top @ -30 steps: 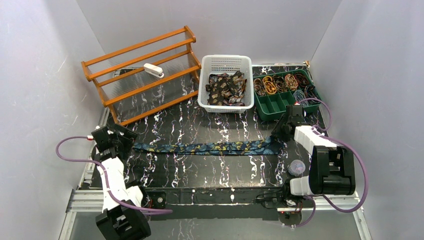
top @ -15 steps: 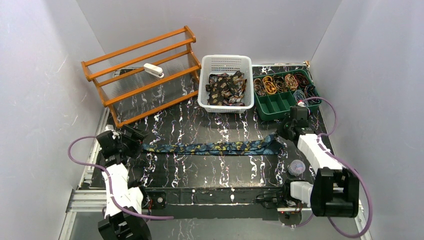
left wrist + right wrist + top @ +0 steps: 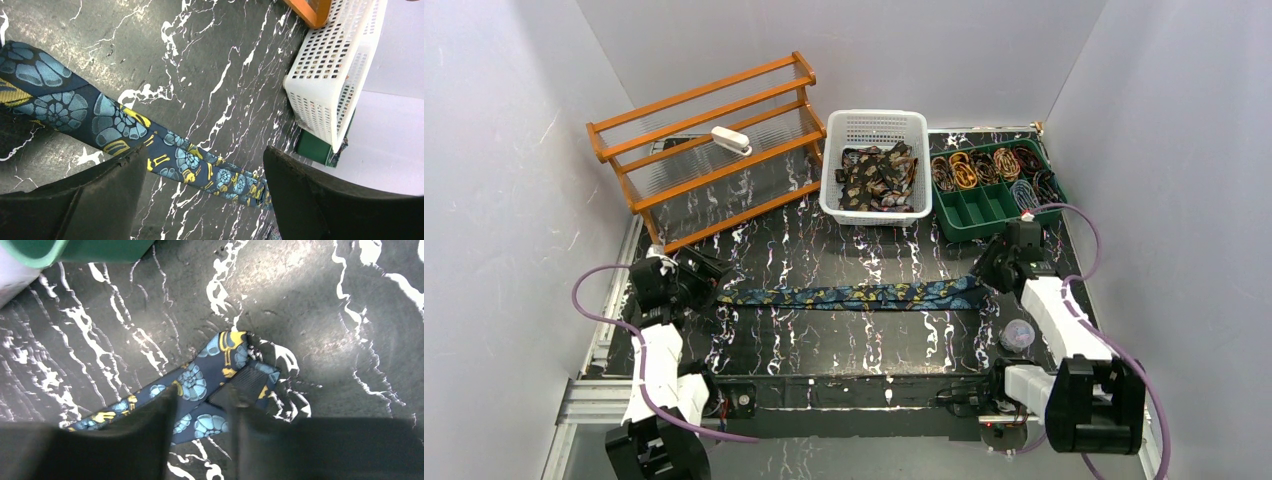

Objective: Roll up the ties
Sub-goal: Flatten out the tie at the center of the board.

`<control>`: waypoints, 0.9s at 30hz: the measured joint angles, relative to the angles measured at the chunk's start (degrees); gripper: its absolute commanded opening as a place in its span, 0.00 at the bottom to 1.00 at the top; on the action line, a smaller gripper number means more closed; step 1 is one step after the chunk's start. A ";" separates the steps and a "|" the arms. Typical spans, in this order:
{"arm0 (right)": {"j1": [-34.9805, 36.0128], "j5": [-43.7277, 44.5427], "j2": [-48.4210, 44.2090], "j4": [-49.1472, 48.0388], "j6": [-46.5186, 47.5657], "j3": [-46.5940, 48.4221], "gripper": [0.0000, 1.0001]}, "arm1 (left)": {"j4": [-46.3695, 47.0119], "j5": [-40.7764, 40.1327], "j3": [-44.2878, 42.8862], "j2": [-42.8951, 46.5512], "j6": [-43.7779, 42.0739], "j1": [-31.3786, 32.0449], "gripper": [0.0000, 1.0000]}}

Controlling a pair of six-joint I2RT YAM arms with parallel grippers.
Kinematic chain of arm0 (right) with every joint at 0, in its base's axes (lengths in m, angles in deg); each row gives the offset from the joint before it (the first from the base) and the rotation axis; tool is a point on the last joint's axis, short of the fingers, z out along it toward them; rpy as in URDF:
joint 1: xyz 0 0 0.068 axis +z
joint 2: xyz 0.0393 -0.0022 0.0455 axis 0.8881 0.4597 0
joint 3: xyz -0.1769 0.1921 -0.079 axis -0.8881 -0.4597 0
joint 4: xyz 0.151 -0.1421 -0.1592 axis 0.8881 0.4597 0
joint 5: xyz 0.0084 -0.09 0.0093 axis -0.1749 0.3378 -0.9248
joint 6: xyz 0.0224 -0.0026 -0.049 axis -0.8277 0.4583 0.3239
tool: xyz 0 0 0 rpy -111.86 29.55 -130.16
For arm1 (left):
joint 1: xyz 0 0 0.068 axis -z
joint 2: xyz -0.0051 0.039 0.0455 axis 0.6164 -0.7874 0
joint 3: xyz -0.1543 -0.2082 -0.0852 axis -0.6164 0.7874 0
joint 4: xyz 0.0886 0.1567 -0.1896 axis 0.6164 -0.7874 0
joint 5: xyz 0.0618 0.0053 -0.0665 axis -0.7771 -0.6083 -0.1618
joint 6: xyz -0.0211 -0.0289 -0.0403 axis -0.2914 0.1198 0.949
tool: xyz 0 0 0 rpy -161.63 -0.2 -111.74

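Dark blue paisley fabric necktie (image 3: pixel 854 295) lies flat across black marbled table (image 3: pixel 824 345), 9-to-3 o'clock; left gripper (image 3: pixel 706 279) straddles its 9 o'clock end, fingers spread; right gripper (image 3: pixel 987 272) hovers over the folded 3 o'clock end.

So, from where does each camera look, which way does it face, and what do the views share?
Top external: above and behind the arms, looking down on the table; both arms, left gripper and right gripper show.
Left wrist: low over the table, facing along the blue tie toward the white basket; its fingers show.
Right wrist: close above the tie's end, by the green tray; its fingers show.
Shared: all three show the blue tie.
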 measured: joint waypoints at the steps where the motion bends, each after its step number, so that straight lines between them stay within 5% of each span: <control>1: 0.02 0.31 1.40 0.15 0.13 0.72 0.64 | 0.11 0.00 0.31 0.00 0.07 0.17 0.83; 10: 0.02 5.25 15.30 -0.68 2.51 6.95 0.61 | 3.06 0.13 1.79 -0.92 0.48 3.58 0.84; 17: 0.02 4.39 21.22 -2.29 3.54 7.89 0.49 | 4.37 -0.31 1.79 -3.61 0.50 7.65 0.84; 24: 0.02 3.87 21.29 -3.23 3.98 7.50 0.27 | 6.67 -0.20 1.92 -3.28 0.50 9.46 0.84; 27: 0.02 3.89 21.11 -3.26 4.33 7.13 0.02 | 7.50 -0.13 2.34 -3.43 0.44 9.66 0.84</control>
